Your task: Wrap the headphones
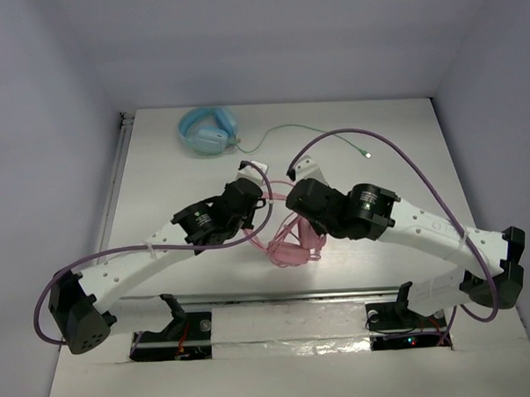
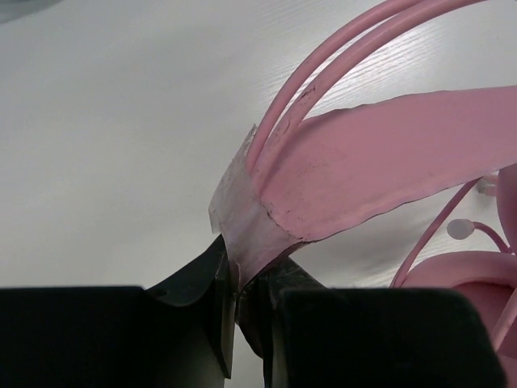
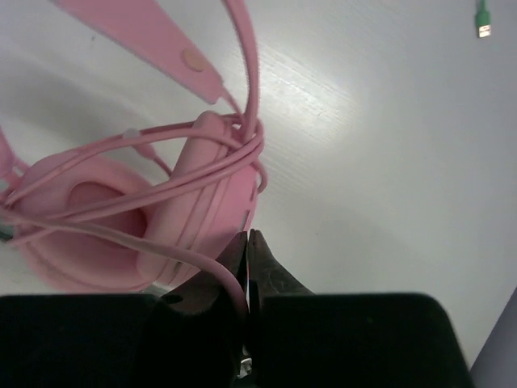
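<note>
Okay — left claw (image 2: 238,299) clamps the headphones (image 2: 363,162) by the band, right claw (image 3: 249,267) pinches the cable (image 3: 194,260) — hold band steady, pull cable taut, lay loops tight.

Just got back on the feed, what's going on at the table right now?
Both arms are on the pink headphones mid-table. The left gripper is shut on the flat headband strap. The right gripper is shut on the thin pink cable, with several strands already lying across an earcup. The light blue headphones lie apart at the far side.
</note>
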Tool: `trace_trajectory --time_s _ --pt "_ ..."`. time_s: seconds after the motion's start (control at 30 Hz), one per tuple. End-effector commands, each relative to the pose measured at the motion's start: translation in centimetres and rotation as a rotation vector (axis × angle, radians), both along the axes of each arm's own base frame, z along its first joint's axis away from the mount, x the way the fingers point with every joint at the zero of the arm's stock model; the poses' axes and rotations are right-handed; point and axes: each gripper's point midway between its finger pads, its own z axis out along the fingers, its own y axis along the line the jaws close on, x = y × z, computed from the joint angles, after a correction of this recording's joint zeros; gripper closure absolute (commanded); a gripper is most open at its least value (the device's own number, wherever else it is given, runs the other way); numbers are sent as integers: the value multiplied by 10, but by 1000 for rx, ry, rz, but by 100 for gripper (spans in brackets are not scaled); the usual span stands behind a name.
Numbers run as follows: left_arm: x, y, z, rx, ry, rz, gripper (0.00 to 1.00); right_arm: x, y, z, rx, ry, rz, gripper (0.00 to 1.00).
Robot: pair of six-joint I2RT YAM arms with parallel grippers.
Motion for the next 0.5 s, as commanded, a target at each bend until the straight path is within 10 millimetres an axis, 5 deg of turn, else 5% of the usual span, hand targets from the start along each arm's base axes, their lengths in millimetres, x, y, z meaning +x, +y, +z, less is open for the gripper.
trace_trajectory --time_s 0.0,0.17,0.33,0.47 --pt "-8 3 11 -28 -20 -55 100 28 -28 31 -1 -176 -185 91" --pt "-12 -1 19 -68 -27 -74 100 39 -37 45 59 -267 -272 73" --pt "-13 0 29 -125 -34 -72 100 49 -37 40 153 -269 -306 67" --pt "-20 -18 49 -254 -20 -169 100 60 -28 27 288 -237 -292 67"
